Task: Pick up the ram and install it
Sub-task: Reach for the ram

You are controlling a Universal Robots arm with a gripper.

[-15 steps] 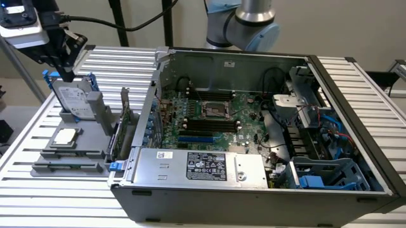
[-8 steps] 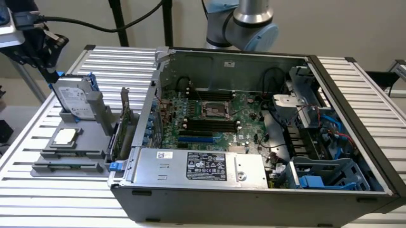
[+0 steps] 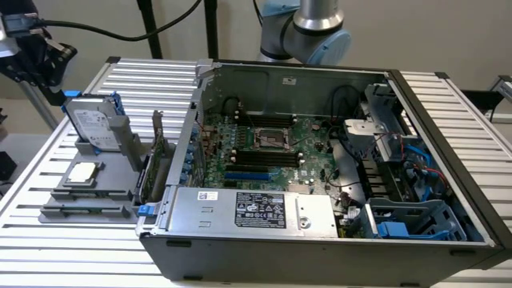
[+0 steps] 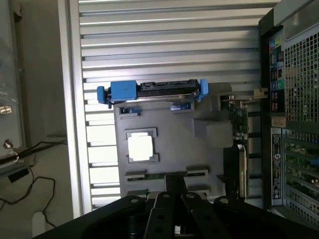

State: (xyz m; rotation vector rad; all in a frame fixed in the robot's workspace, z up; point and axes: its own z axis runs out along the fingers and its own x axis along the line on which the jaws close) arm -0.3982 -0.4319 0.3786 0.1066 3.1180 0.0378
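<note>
claw: closed, empty, held high over fixture, pointing down | ram: in fixture's holders, cpu between it and drive; sits just under fingertips, long axis parallel to drive | case: to the exterior view's right of fixture, its ram slots look bare

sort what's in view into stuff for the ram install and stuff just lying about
For the job: ram in the grey holder; gripper, shut, near it; black motherboard slots in the open case.
Lying about: hard drive, processor chip, expansion card, power supply.
</note>
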